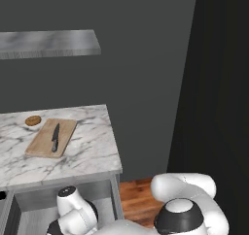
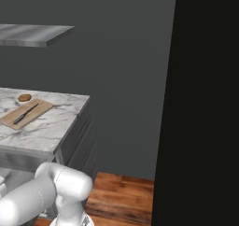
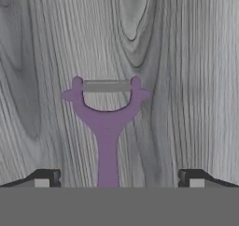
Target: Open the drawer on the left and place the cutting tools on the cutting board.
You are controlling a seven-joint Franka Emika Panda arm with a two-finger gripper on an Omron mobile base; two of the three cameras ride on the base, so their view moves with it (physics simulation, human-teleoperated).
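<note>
My jaws stand spread wide, holding nothing; in the hand view the gripper (image 3: 119, 180) has one dark tip at each lower corner, and the purple-handled tool (image 3: 107, 122) lies between them on the grey wood-grain floor of the drawer (image 3: 186, 57). Its handle runs down toward me and its forked head, with a pale bar across the prongs, points away. The tips look close above it, though I can't tell whether they touch the floor.

As I judge progress: the drawer (image 1: 63, 193) is already pulled out under the counter edge, and the knife (image 1: 55, 137) already lies on the cutting board (image 1: 44, 144), so one tool is delivered. What is left is closing on the purple tool, lifting it clear of the drawer and setting it on the board beside the knife.

The left base view shows my arm reaching down into the open drawer and, up on the marble counter (image 1: 92, 151), the board with the small round pastry (image 1: 33, 120) just beyond its far corner. The right base view gives the board (image 2: 39, 109) and knife (image 2: 25, 114) from the other side.
</note>
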